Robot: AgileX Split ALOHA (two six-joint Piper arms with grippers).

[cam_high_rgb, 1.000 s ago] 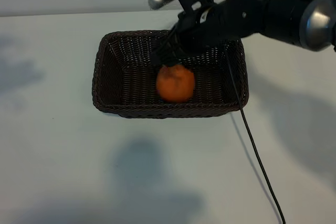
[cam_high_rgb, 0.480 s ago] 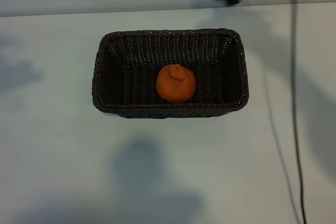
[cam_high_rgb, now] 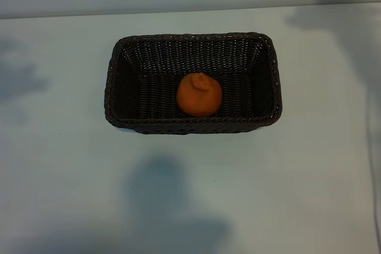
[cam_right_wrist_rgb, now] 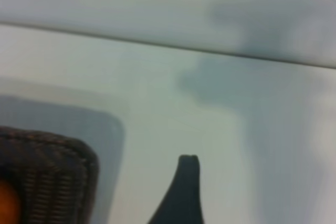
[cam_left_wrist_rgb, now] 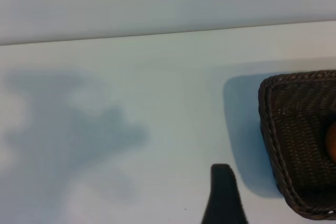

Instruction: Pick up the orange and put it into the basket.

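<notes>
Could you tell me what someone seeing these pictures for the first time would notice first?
The eye goes first to the orange, bright against the dark weave, sitting near the middle of the basket floor with its knob up. The brown wicker basket stands alone on the pale table, and no arm shows in the exterior view. Each wrist view catches only a corner of the basket and one dark fingertip.

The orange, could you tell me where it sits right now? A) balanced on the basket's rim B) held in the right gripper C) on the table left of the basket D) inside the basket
D: the orange rests on the floor of the basket, and no gripper is near it.
</notes>
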